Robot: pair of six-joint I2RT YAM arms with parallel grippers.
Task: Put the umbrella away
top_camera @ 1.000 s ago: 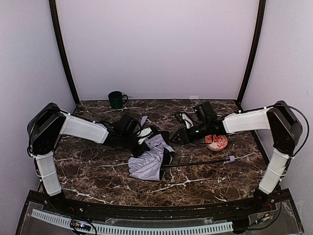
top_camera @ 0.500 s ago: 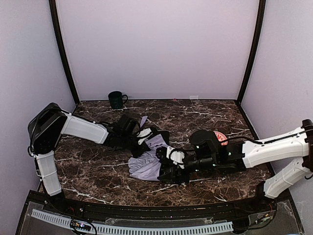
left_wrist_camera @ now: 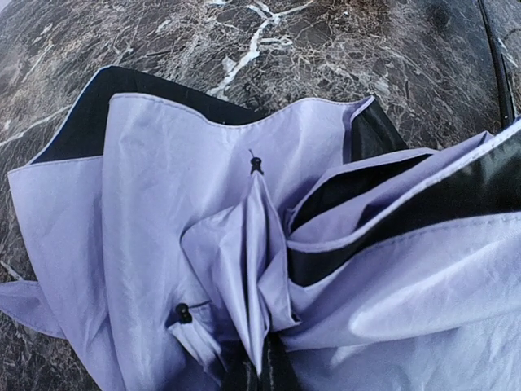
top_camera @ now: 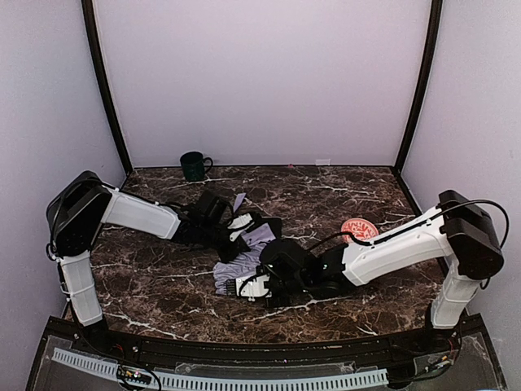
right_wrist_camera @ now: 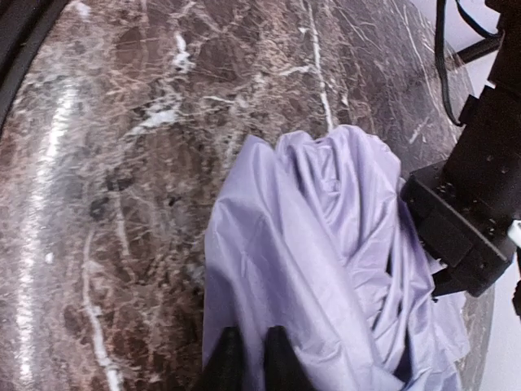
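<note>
On the table (top_camera: 163,303), mug (top_camera: 194,165) and bowl (top_camera: 359,229) stand apart from umbrella (top_camera: 230,274).

Robot lab booth, plain pale walls (top_camera: 260,81), black corner posts (top_camera: 104,90), dark marble tabletop (top_camera: 163,301)

The umbrella (top_camera: 234,274) lies crumpled on the table (top_camera: 155,285) near its middle. Its canopy is collapsed into loose, bunched folds, pale lavender fabric outward, with black lining showing along several turned edges.
</note>
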